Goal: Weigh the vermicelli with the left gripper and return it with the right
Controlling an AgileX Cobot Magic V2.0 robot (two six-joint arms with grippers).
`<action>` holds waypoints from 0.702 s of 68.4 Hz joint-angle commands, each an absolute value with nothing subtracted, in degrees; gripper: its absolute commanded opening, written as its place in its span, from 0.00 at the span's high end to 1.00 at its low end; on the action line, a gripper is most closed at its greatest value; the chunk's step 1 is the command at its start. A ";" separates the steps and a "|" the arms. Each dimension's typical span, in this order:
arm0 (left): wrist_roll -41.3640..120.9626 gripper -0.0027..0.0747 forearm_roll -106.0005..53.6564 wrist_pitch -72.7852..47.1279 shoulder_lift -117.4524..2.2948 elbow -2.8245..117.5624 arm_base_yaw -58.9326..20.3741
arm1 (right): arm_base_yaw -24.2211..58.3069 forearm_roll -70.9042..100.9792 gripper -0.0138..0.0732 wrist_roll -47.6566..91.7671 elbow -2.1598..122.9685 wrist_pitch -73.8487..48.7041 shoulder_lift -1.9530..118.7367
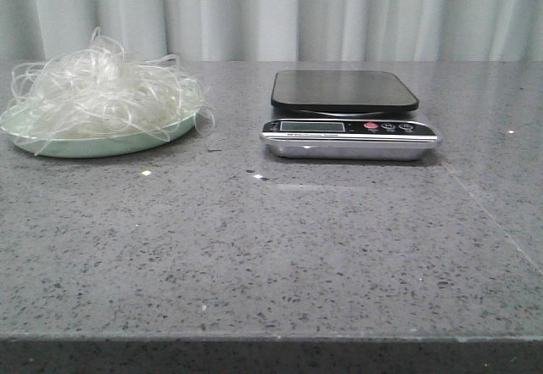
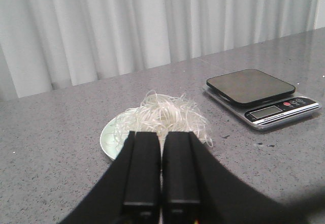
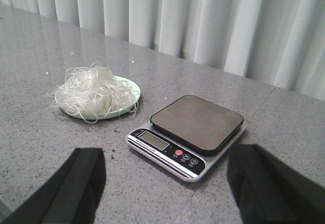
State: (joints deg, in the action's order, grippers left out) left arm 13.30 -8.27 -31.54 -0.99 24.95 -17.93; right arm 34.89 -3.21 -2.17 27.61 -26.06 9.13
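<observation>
Front view: grey speckled countertop (image 1: 271,255), pale curtain (image 1: 339,9) behind; vermicelli (image 1: 102,90) heaped on mint plate (image 1: 85,147), left of scale (image 1: 348,115).
Left wrist: left gripper (image 2: 161,176) fingers pressed together, empty.
Right wrist: right gripper (image 3: 162,178) spread wide, empty.

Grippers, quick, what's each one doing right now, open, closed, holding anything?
Left gripper: closed, fingers together, holding nothing; the vermicelli lies untouched beyond it.
Right gripper: open wide, holding nothing.
</observation>
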 commanded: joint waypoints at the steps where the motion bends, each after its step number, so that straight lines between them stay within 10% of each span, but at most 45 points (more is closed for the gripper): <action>1: 12.80 0.79 -8.69 -27.49 -1.96 26.34 -17.86 | 34.59 -4.22 0.15 -1.56 25.57 -20.01 5.89; 10: 12.80 0.79 -8.69 -27.49 -1.96 26.34 -17.86 | 34.59 -4.22 0.26 -1.56 24.34 -20.58 4.10; 20: 12.80 0.79 -8.69 -27.49 -1.96 26.34 -17.86 | 34.59 -4.22 0.71 -1.56 24.34 -20.76 4.10; 48: 12.80 0.79 -8.69 -27.49 -1.96 26.34 -17.86 | 34.59 -4.22 0.63 -1.56 24.34 -20.81 4.10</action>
State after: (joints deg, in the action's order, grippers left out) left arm 13.30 -8.27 -31.54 -0.99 24.95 -17.93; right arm 34.89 -3.35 -2.17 23.03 -25.56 3.46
